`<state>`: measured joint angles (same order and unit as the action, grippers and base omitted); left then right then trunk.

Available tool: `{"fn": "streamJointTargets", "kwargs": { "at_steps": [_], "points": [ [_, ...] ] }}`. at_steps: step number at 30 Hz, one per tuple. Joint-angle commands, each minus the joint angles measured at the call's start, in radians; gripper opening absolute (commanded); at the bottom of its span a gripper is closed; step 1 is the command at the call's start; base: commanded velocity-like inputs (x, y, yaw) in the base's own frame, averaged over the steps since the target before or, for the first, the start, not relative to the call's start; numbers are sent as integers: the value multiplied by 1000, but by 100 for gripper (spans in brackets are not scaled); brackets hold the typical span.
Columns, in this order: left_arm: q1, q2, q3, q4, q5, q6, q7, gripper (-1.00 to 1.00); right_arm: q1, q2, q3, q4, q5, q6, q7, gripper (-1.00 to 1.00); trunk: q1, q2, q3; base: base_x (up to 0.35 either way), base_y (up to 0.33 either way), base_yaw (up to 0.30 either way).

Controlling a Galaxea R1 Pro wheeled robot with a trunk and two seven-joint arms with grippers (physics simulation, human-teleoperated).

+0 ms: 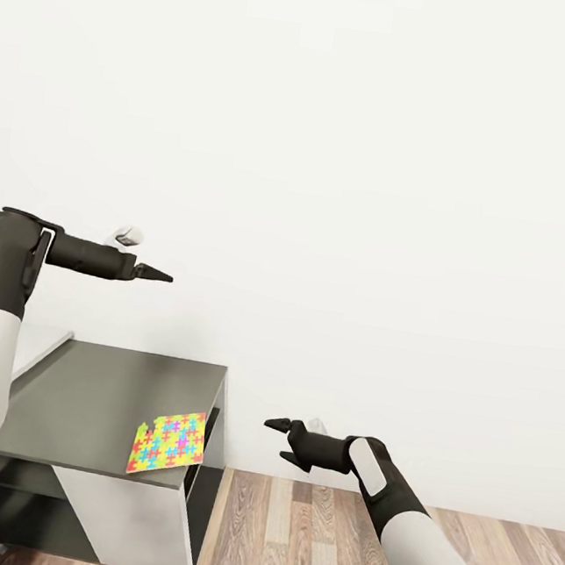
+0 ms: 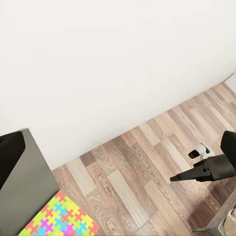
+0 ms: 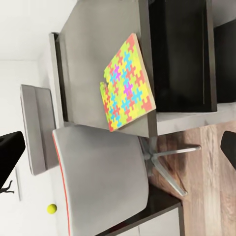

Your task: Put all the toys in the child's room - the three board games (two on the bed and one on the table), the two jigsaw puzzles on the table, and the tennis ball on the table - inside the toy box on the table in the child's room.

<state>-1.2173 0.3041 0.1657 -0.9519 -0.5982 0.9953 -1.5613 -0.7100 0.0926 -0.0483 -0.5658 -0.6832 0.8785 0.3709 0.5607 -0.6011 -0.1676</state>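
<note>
One jigsaw puzzle (image 1: 168, 442) lies flat at the front right corner of the table's dark grey side unit (image 1: 101, 393); it also shows in both wrist views (image 2: 59, 219) (image 3: 128, 83). My left gripper (image 1: 155, 274) hangs high above the unit, open and empty. My right gripper (image 1: 281, 439) is open over the floor, to the right of the unit and apart from the puzzle. In the right wrist view the tennis ball (image 3: 51, 209) rests on the light desk top (image 3: 29, 216), and the grey toy box (image 3: 35, 128) stands further along it. The board games and the bed are out of view.
A grey swivel chair (image 3: 103, 177) with a red-trimmed seat stands at the desk, its star base over the wood floor (image 1: 304, 541). A plain white wall (image 1: 373, 196) runs behind the unit. The unit has dark open shelves (image 3: 179, 54) under its top.
</note>
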Motion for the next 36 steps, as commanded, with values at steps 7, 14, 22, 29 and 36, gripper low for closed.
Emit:
{"fn": "streamJointTargets", "kwargs": {
  "at_steps": [7,14,22,29,36],
  "points": [
    [3,1,1,-1,-10,8,-9,100,-2,0,-6,0,9,4,3,100,27,-51,-24,0,0,0],
    [5,0,1,-1,-10,8,-9,100,-2,-1,-7,7,12,4,0,100,54,-100,-46,0,0,0],
    [5,1,3,-1,-10,10,-9,100,-2,0,-7,10,11,4,-6,100,85,-156,-71,0,0,0],
    [5,1,3,-1,-10,12,-9,100,-2,1,-7,10,11,3,-7,100,112,-205,-93,0,0,0],
    [5,0,3,-1,-10,15,-9,100,-7,9,33,4,10,10,-9,100,138,-254,-115,0,0,0]
  ]
}}
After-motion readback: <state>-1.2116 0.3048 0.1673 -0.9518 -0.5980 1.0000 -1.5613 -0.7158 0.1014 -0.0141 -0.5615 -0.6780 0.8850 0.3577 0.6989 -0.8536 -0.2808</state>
